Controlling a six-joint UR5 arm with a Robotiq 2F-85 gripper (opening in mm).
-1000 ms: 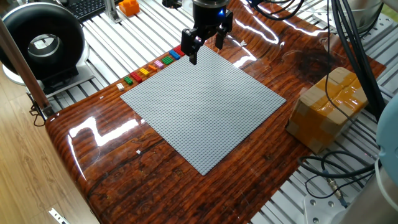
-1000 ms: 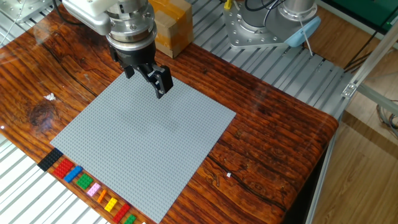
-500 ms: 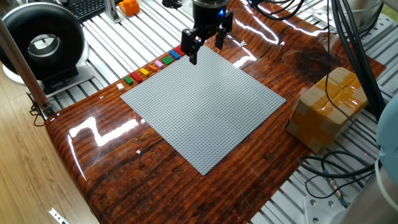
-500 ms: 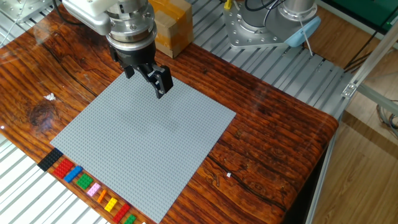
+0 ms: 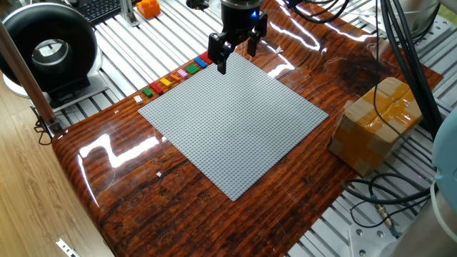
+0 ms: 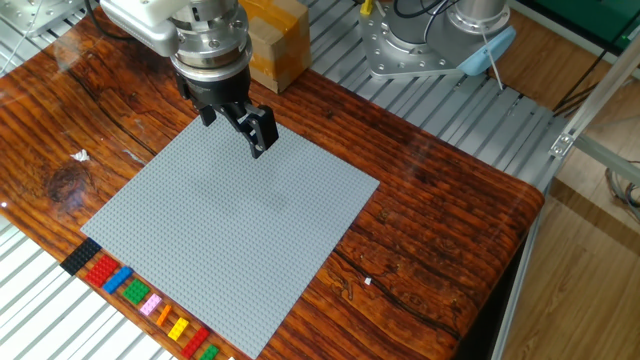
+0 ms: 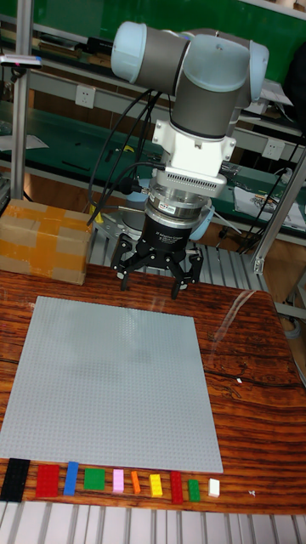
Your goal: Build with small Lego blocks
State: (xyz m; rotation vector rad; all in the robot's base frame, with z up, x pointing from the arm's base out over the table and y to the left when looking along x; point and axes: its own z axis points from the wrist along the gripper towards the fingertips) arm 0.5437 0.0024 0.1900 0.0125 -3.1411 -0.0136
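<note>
The small Lego blocks lie in a row of mixed colours on the wooden table, just outside one edge of the grey baseplate. The same row of blocks shows at the lower left of the other fixed view, and the blocks run along the plate's near edge in the tall view. My gripper hangs in the air over the baseplate, open, with nothing between its fingers. The gripper is well apart from the blocks. In the tall view the gripper hovers above the baseplate's far edge.
A taped cardboard box stands on the table beside the plate. An orange chunky object and a black round device sit on the metal frame beyond the blocks. Cables trail off the table edge. The robot base is bolted behind.
</note>
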